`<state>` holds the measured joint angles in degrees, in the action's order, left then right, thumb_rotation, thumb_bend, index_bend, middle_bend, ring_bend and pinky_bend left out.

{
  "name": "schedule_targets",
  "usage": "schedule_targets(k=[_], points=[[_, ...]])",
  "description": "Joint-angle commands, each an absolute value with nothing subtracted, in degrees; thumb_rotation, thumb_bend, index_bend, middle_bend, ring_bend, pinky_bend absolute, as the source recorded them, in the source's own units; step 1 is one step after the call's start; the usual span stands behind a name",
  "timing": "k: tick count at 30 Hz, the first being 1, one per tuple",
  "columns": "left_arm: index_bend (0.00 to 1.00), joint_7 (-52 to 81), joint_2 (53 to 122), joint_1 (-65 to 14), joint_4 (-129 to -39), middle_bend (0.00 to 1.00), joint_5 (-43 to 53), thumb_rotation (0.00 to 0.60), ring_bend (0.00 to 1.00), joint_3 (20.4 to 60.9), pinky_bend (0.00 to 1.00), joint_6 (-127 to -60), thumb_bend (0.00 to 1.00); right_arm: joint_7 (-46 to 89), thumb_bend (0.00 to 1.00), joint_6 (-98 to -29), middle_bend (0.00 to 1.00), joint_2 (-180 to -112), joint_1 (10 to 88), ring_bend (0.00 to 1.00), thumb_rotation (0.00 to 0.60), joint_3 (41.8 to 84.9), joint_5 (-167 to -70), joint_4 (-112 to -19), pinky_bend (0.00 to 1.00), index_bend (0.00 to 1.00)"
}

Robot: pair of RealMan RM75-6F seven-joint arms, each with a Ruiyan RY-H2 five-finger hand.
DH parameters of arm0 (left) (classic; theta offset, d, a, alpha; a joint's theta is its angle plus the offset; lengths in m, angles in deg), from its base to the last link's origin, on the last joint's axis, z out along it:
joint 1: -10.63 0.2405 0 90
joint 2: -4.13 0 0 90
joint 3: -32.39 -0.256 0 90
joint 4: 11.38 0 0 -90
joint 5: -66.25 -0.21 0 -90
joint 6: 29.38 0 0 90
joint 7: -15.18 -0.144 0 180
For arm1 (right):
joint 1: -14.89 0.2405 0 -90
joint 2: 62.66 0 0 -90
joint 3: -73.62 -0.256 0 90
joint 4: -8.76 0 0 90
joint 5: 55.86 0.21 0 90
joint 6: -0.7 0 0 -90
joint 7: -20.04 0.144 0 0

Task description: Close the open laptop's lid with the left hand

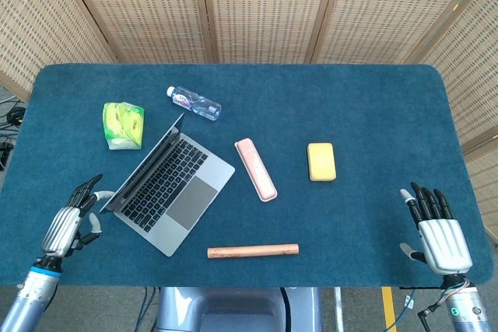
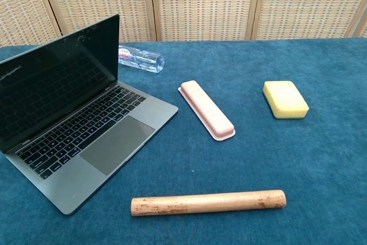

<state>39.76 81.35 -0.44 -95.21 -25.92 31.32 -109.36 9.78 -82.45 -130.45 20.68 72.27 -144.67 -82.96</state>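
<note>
Both hands empty: left hand (image 1: pixel 71 223) has fingers (image 1: pixel 84 194) loosely spread, tips right at the back of the lid of the grey open laptop (image 1: pixel 170 190) near its lower-left corner, contact can't be confirmed; right hand (image 1: pixel 438 232) has fingers (image 1: pixel 424 200) apart, held palm-down above the near right of the blue felt-covered table (image 1: pixel 373 106), well away from everything. Laptop sits left of centre, angled, lid standing about upright, dark screen visible in chest view. Around it: green-yellow snack bag (image 1: pixel 122 124) and clear plastic water bottle (image 1: pixel 194 103) behind, pink oblong case (image 1: pixel 255 169) and yellow sponge block (image 1: pixel 320 161) to the right, wooden rolling rod (image 1: pixel 253 251) near the front edge.
</note>
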Motion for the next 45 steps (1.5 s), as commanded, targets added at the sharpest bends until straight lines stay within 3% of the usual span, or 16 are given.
schedule_targets(k=[1, 15, 45], points=[[0.25, 39.1, 81.4, -0.7, -95.5, 0.0, -26.3, 0.6, 0.02, 30.9, 0.0, -108.9, 0.89, 9.9, 0.1, -82.4, 0.0, -130.4, 20.7, 0.0, 0.6, 72.2, -144.6, -82.9, 0.0, 0.0], [0.26, 35.4, 82.7, -1.8, -96.5, 0.0, -26.7, 0.6, 0.02, 29.6, 0.0, -106.8, 1.0, 10.3, 0.1, -82.5, 0.0, -130.3, 20.7, 0.0, 0.6, 72.2, -144.6, -82.9, 0.0, 0.0], [0.26, 31.2, 85.2, -4.9, -97.4, 0.0, -24.6, 0.6, 0.02, 28.6, 0.0, -99.8, 1.0, 10.6, 0.1, -82.4, 0.0, -130.2, 20.7, 0.0, 0.6, 72.1, -144.3, -82.9, 0.0, 0.0]])
